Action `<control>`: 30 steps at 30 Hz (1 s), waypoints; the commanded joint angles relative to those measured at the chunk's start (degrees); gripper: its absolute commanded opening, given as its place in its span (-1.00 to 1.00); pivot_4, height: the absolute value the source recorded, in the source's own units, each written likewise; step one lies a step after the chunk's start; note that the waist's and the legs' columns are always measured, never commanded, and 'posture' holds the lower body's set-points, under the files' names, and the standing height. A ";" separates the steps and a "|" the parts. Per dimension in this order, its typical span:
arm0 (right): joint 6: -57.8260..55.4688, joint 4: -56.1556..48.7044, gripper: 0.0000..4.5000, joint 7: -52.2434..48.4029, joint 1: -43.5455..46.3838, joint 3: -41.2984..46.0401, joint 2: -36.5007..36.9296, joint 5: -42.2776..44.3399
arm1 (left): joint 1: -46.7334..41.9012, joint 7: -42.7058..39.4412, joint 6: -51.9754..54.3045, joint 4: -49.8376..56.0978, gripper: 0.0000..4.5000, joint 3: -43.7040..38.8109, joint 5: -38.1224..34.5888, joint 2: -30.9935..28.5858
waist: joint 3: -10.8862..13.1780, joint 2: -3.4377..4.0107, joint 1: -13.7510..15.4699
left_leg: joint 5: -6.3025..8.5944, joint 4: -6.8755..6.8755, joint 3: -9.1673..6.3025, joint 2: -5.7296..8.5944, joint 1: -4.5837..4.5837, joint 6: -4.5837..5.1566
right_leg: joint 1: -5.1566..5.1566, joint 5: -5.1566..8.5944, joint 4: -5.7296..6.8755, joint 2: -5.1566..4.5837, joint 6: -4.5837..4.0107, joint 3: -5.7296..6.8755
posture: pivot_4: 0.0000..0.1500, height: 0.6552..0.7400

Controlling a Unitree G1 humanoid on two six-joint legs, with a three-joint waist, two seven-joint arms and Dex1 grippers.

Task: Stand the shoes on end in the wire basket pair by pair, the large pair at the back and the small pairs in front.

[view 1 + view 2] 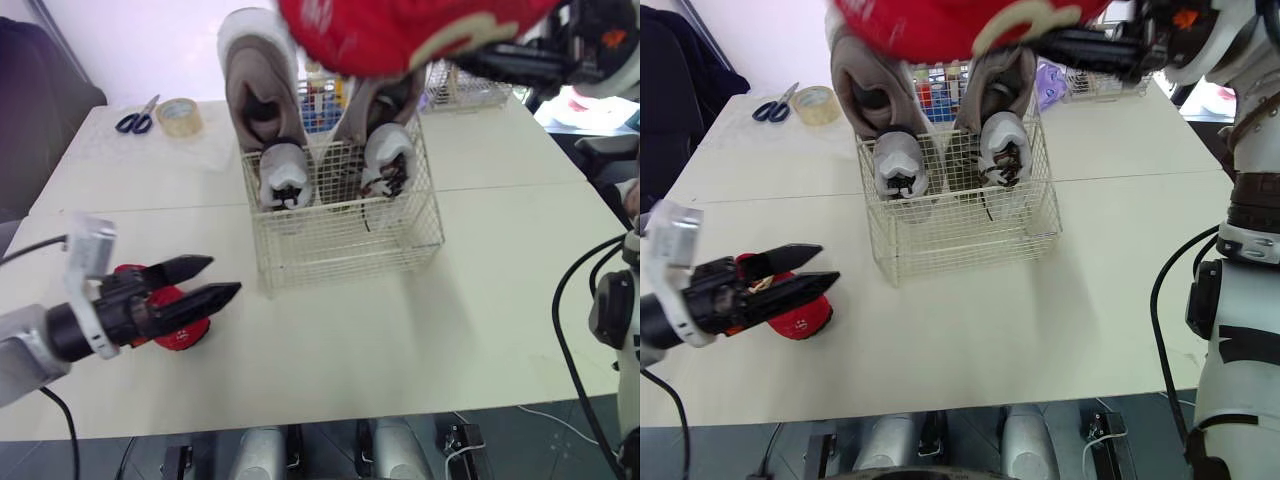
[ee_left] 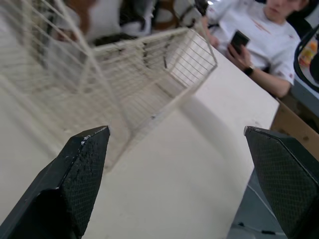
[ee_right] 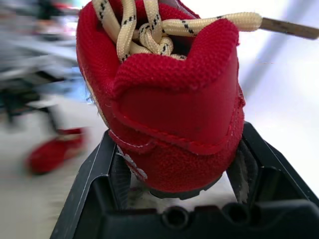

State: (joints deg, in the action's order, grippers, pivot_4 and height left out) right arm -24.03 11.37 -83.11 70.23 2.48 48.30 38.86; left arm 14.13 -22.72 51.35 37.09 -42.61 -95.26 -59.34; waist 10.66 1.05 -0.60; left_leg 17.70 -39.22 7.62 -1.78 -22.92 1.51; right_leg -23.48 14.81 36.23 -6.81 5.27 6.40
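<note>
**Head views.** The wire basket [image 1: 345, 235] stands on the table [image 1: 420, 340] just past centre, toward 12 o'clock. A large grey pair [image 1: 262, 100] stands on end at the back of it. A small white pair [image 1: 285, 175] stands just in front, inside the same basket. A red shoe [image 1: 400, 30], blurred, hangs in the air above the basket at 12 o'clock, held by the right gripper [image 1: 1060, 42]. A second red shoe [image 1: 175, 325] lies on the table at 8 o'clock. The left gripper [image 1: 225, 276] sits over it with fingers apart and nothing between them; I cannot tell whether they touch. Scissors [image 1: 137, 117] and a tape roll [image 1: 180, 116] lie side by side at 11 o'clock, well apart from the basket.

**Left wrist view.** The two black fingers stand wide apart and empty. The basket lies ahead of them. Beyond the table edge sits a person in a white shirt [image 2: 269, 35] holding a phone [image 2: 239, 39].

**Right wrist view.** The fingers are clamped on the heel end of the red shoe, one on each side, with the cream laces uppermost. The second red shoe shows blurred on the table beneath.
</note>
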 commanded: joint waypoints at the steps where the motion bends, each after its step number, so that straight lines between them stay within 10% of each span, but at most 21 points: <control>1: 0.34 -8.54 0.00 -8.91 -1.20 -7.78 7.11 4.61 | 3.68 -1.02 5.19 -3.93 1.00 -13.81 -3.08 -3.30 | 0.06 -0.18 0.10 | 0.01 0.00 -0.03 0.01 -0.07 0.01 | -0.04 0.00 -0.02 0.00 0.00 0.03 | 1.00 1.00; 7: 13.13 -8.08 0.00 -9.39 4.90 -21.54 10.71 5.98 | -2.82 -8.08 9.66 -16.86 1.00 -15.44 -14.65 -12.38 | 0.09 -0.25 -0.51 | -0.02 0.00 0.07 0.02 -0.19 -0.06 | -0.33 0.00 0.11 0.01 0.00 0.05 | 1.00 1.00; 12: 20.31 -5.51 0.00 -9.39 10.91 -28.21 9.35 8.10 | -20.19 -15.47 6.55 -17.87 1.00 7.10 -14.65 -19.84 | 0.08 -0.34 -0.25 | -0.08 -0.01 0.12 0.02 -0.49 -0.14 | -0.76 0.00 0.30 0.06 0.00 0.02 | 1.00 1.00; 19: 25.12 -2.43 0.00 -9.39 14.28 -33.55 7.97 6.11 | -47.42 -21.70 12.88 -21.60 1.00 33.96 -7.32 -8.94 | 0.11 -0.48 -0.19 | -0.10 -0.05 0.17 0.02 -0.48 -0.13 | -0.80 0.00 0.42 0.11 0.01 -0.02 | 1.00 1.00; 30: 25.37 -2.78 0.00 -9.39 15.45 -34.35 6.37 4.86 | -57.34 -27.88 19.49 -23.80 1.00 42.83 3.20 4.86 | 0.26 -0.78 -0.19 | -0.10 -0.25 0.13 0.00 -0.51 -0.12 | -0.82 0.01 0.74 0.10 0.03 -0.02 | 1.00 1.00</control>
State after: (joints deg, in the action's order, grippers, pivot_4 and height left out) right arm 1.54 9.12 -92.36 83.48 -33.81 54.85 42.85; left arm -42.07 -49.10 69.94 12.23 0.09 -93.67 -54.72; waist 10.92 0.26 -0.79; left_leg 17.60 -39.52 7.75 -1.79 -23.43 1.39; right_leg -24.30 14.83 36.96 -6.70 5.30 6.38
